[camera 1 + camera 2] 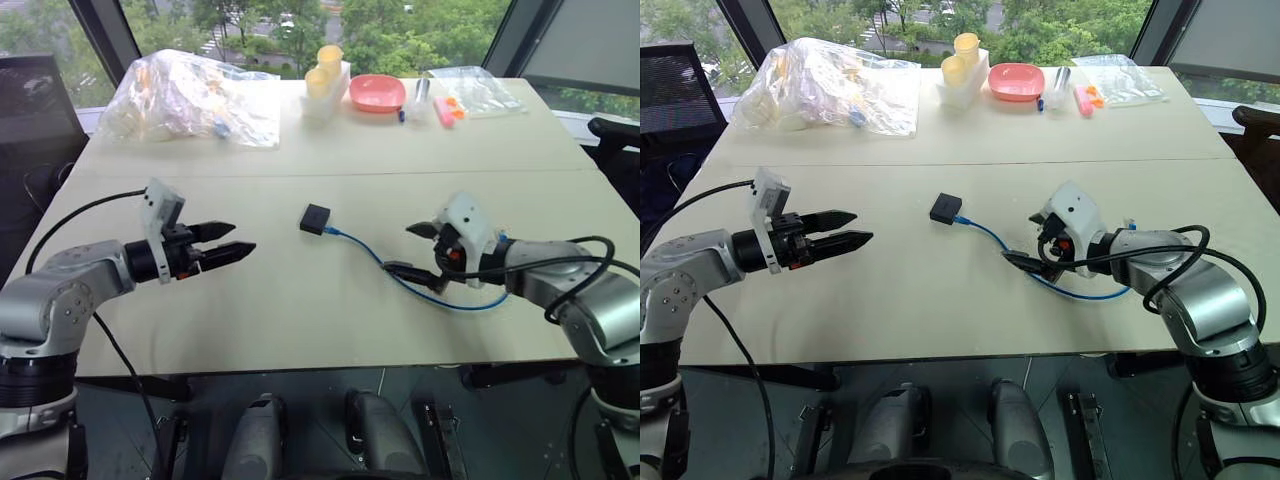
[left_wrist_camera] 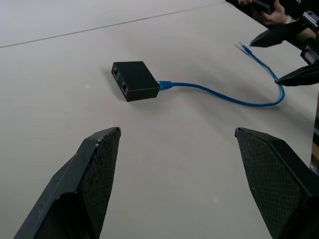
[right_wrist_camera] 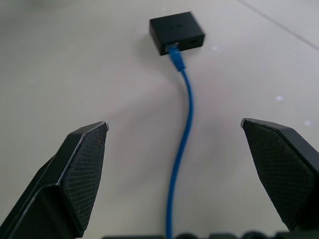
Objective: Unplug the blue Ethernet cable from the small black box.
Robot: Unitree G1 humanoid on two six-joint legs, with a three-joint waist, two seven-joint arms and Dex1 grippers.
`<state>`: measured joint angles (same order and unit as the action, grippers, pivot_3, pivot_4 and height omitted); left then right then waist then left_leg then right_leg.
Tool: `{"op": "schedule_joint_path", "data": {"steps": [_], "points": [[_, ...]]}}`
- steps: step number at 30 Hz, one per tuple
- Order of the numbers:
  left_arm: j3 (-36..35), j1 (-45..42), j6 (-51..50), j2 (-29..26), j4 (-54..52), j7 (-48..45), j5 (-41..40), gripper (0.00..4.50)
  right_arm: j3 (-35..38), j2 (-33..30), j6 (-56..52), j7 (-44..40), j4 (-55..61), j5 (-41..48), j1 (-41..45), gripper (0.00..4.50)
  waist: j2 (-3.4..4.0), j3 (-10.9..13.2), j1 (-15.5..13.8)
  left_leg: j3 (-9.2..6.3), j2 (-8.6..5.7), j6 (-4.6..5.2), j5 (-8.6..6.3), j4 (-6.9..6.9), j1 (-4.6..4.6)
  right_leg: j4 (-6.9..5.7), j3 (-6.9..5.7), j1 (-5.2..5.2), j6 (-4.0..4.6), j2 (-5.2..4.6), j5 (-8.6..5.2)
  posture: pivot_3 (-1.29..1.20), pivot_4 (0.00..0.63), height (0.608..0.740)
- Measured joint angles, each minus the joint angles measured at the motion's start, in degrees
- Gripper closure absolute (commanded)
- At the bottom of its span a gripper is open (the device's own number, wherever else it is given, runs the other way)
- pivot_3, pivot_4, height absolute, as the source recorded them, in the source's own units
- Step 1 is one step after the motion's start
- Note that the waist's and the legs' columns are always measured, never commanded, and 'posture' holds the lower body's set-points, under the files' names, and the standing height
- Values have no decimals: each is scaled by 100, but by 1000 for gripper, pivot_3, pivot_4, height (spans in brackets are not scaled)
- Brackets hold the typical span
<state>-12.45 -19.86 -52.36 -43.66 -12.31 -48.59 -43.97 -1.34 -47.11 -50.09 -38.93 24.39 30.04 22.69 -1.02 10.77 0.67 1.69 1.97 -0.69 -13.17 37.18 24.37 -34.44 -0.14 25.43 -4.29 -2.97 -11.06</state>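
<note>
Small black box (image 1: 315,218) on the surface (image 1: 300,330), blue Ethernet cable (image 1: 372,256) plugged into it. Left tool (image 1: 230,241) and right tool (image 1: 412,250): both wide, empty, flanking the box.

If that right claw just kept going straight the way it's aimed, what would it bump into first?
Probably the blue Ethernet cable, which runs up between the right gripper's open jaws toward the small black box it is plugged into. It points slightly downward, so it might touch the table first; depth is unclear.
</note>
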Motion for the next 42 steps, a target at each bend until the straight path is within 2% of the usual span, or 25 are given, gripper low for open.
{"op": "schedule_joint_path", "data": {"steps": [20,27,34,38,42], "points": [[49,72,166,-34,51,7,168,648,47,414,53,149,11,-47,26,0,0,0,-2,0,0,0,0,1,0,-2,0,-1,0,0,1,0,150,740],[511,-492,755,-114,707,-352,726,648,-214,287,-192,51,-342,-210,507,0,0,0,-3,1,-1,0,0,8,-2,-5,0,-2,3,1,2,0,150,740],[1170,-1339,1354,-556,1632,-1616,1231,648,-1215,365,247,-592,-1466,-892,1326,0,0,0,15,5,0,1,0,-1,-1,-6,1,1,0,4,1,0,150,740],[1754,-1944,1600,-723,2049,-2704,1495,648,-1939,1186,907,-1247,-3224,-1372,2270,0,-8,5,45,5,4,1,1,10,-3,-14,2,1,4,14,4,0,150,740],[1792,-2147,1783,-531,2143,-2838,1602,648,-2165,1979,1687,-1519,-5061,-1820,2915,0,-8,5,23,4,3,1,1,10,1,-28,4,5,-2,12,1,0,150,740]]}}
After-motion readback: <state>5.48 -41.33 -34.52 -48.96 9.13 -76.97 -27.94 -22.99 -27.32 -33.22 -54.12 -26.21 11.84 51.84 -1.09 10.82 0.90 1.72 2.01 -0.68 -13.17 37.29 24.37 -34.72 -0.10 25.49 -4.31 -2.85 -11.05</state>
